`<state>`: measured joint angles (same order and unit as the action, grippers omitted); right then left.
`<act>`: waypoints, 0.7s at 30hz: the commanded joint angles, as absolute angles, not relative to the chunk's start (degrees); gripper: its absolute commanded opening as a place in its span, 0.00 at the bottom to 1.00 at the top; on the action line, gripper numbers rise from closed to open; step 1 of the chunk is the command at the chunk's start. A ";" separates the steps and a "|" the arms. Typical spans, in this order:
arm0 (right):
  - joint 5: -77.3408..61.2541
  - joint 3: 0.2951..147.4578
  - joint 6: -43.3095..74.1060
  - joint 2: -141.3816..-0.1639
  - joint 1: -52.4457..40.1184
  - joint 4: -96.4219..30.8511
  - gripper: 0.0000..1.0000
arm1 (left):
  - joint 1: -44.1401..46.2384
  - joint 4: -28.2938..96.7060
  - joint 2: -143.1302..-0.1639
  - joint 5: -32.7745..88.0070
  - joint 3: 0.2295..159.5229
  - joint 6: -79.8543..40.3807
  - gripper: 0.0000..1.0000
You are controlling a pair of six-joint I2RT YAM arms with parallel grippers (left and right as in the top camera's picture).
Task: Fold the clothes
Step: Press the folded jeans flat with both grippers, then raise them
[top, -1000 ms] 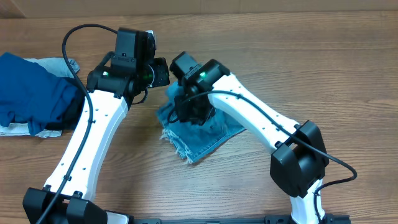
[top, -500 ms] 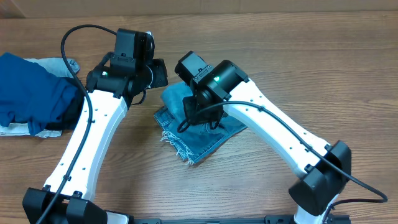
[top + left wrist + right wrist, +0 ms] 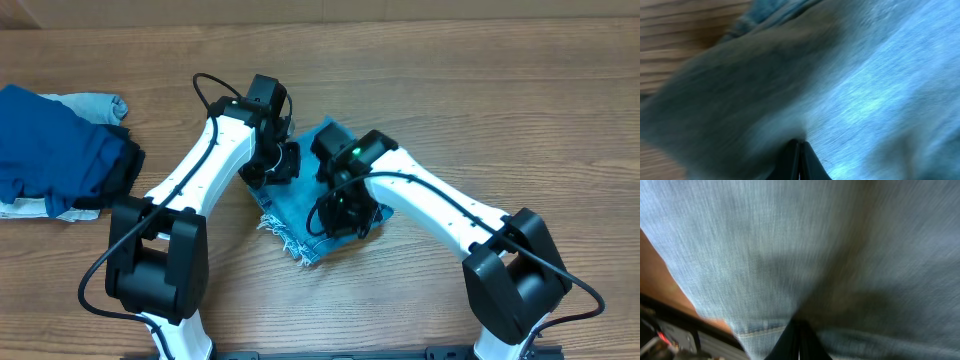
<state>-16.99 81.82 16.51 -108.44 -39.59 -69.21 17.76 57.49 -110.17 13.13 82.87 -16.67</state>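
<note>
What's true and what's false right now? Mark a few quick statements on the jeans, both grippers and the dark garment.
1. The light-blue denim jeans lie spread out at full length. False: they are folded into a compact bundle in the middle of the wooden table.
2. The left gripper and the right gripper are both shut, down against the denim. True.
3. The dark navy garment lies under the right arm. False: it sits at the table edge on the left arm's side.
4. A frayed hem sticks out of the bundle. True.
</note>
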 commanded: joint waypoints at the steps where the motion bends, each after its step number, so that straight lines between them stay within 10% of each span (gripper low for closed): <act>1: -15.40 81.23 16.03 -107.44 -39.51 -69.93 0.04 | 15.40 58.13 -110.37 5.52 82.54 -13.91 0.05; 14: 2.07 86.98 12.27 -87.92 -38.98 -60.36 0.04 | 16.99 59.68 -92.53 10.59 89.80 -12.62 0.04; 21: -14.31 81.87 19.18 -95.50 -33.34 -56.36 0.04 | 18.46 49.74 -98.35 7.07 77.30 -11.00 0.05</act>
<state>-4.25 84.97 15.68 -91.02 -34.50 -57.52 18.17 52.97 -94.02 8.93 83.20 -13.26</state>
